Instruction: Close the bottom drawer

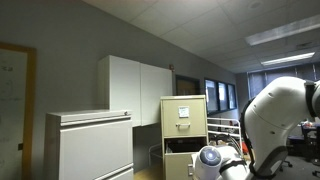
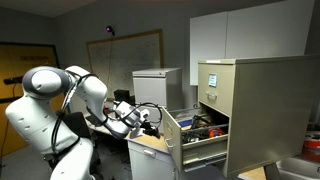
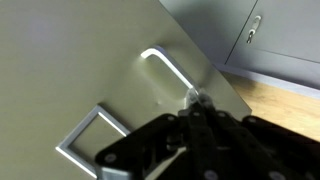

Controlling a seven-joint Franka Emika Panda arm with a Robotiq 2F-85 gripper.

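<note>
The tan filing cabinet [image 2: 260, 110] has its bottom drawer [image 2: 172, 130] pulled out, with items inside. In an exterior view the drawer [image 1: 178, 165] shows below the upper drawer. In the wrist view its flat beige front [image 3: 90, 70] fills the frame, with a metal handle [image 3: 165, 65] and a label frame [image 3: 88, 142]. My gripper [image 3: 193, 103] is closed by one end of the handle, not holding it. It also shows at the drawer front in one exterior view [image 2: 157, 135] [image 1: 208, 160].
A wider white cabinet [image 1: 90, 145] stands beside the tan one and also shows behind the drawer [image 2: 158, 88]. White wall cupboards [image 1: 135, 90] hang above. The robot's arm [image 2: 60, 95] stands in front of the open drawer. A wooden worktop [image 3: 290, 100] lies below.
</note>
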